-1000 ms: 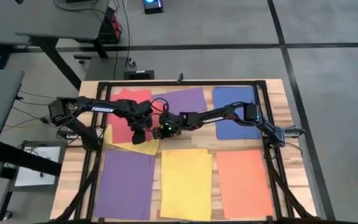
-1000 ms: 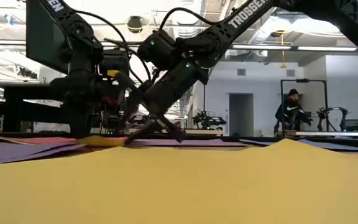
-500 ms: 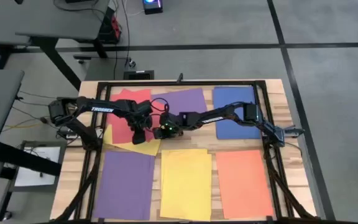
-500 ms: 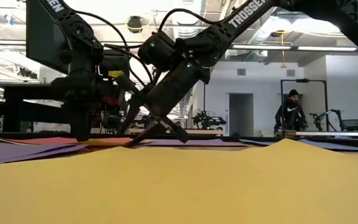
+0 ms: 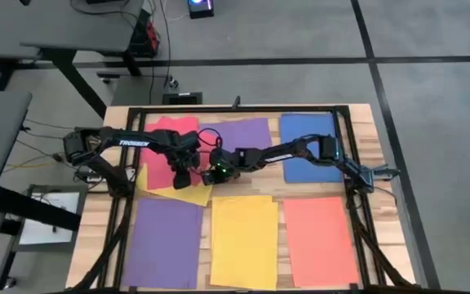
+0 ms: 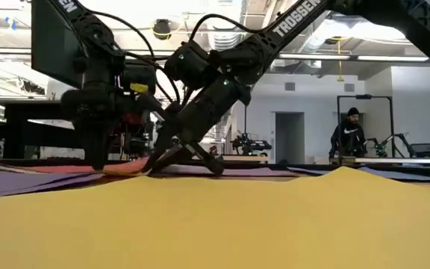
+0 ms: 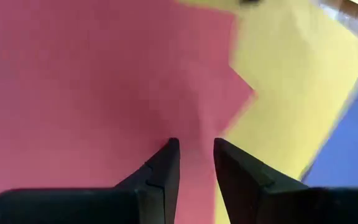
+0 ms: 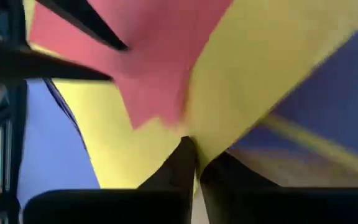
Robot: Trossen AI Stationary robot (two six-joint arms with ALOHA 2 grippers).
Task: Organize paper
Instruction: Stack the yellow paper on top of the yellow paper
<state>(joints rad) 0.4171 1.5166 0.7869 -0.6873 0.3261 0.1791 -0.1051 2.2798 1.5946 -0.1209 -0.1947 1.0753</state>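
A red sheet (image 5: 168, 145) lies partly over a yellow sheet (image 5: 175, 191) at the table's far left. My left gripper (image 7: 196, 144) points down onto the red sheet, its fingers a narrow gap apart. My right gripper (image 8: 195, 144) reaches in from the right, slanting down, shut at the yellow sheet's edge beside the red sheet's corner (image 8: 157, 109). A purple sheet (image 5: 243, 133) and a blue sheet (image 5: 307, 145) lie flat along the far side. Purple (image 5: 166, 241), yellow (image 5: 243, 241) and orange (image 5: 321, 241) sheets lie flat in the near row. My left gripper stands with both fingertips (image 7: 169, 149) on the red sheet (image 7: 197, 121) near its near right corner, coming from above; a faint ridge of paper runs up between them. My right gripper meets the yellow sheet's edge (image 8: 213, 134) with its shut fingers, slanting down from the table's right; whether the paper lies between the fingers I cannot tell.
A black frame (image 5: 235, 109) runs around the table top, with rails down both sides. In the low view the near yellow sheet (image 6: 215, 224) bulges up and fills the foreground. A person (image 6: 347, 134) stands far back in the room.
My right gripper has slid a little toward the table's left edge, closer to my left gripper. In the low view, a red edge now shows raised between the two grippers where yellow showed before.
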